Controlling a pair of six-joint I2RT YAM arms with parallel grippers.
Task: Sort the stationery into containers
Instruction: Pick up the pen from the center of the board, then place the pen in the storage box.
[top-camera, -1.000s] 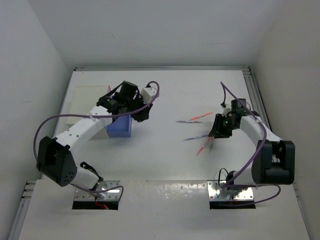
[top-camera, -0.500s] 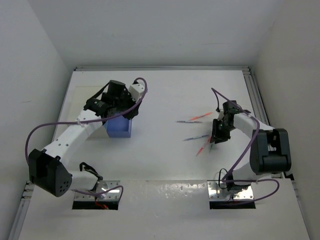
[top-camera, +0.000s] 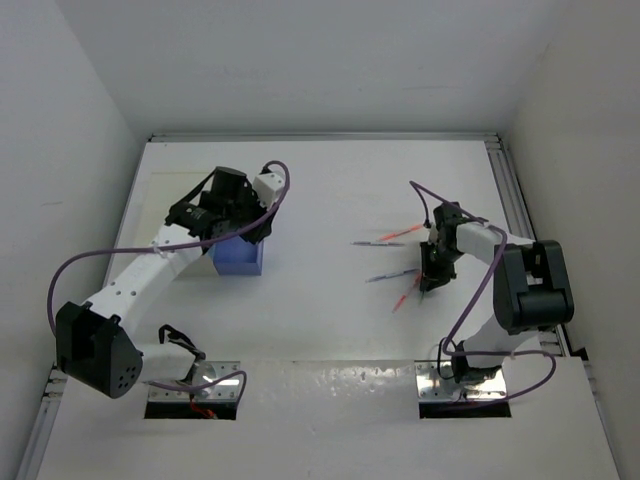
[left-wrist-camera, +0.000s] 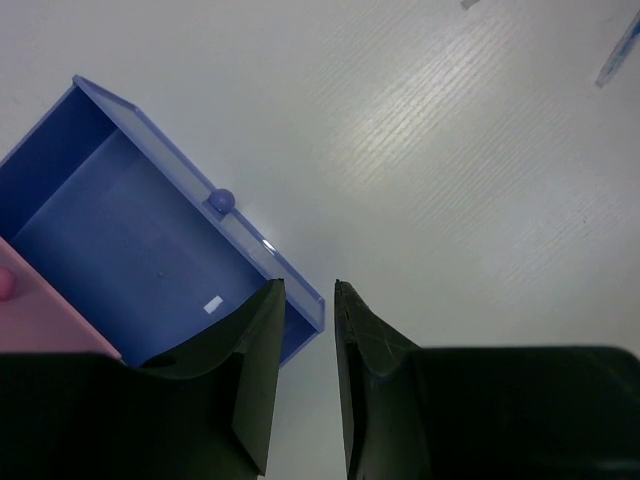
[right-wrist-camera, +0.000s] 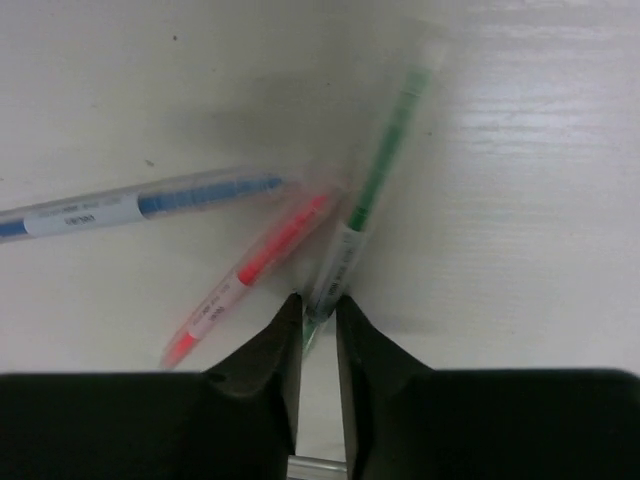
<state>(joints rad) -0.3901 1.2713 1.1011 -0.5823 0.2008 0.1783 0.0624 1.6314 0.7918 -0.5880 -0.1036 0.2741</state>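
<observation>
In the right wrist view my right gripper (right-wrist-camera: 319, 305) is shut on the lower end of a green pen (right-wrist-camera: 375, 170), which lies on the table. A red pen (right-wrist-camera: 255, 265) and a blue pen (right-wrist-camera: 150, 203) fan out to its left, touching near the green pen's middle. From above, the right gripper (top-camera: 432, 270) covers the green pen. My left gripper (left-wrist-camera: 310, 290) hangs over the near corner of the blue container (left-wrist-camera: 110, 220), its jaws a narrow gap apart with nothing between them. The blue container (top-camera: 238, 258) holds only a small white label. A pink container (left-wrist-camera: 40, 310) adjoins it.
Two more pens, an orange one (top-camera: 400, 233) and a grey one (top-camera: 378, 243), lie beyond the right gripper. A white wall (top-camera: 150, 215) stands behind the left arm at the far left. White walls enclose the table on three sides.
The right gripper has come down onto the pen cluster and narrowed its jaws around the green pen. The left arm has swung left over the blue container.
</observation>
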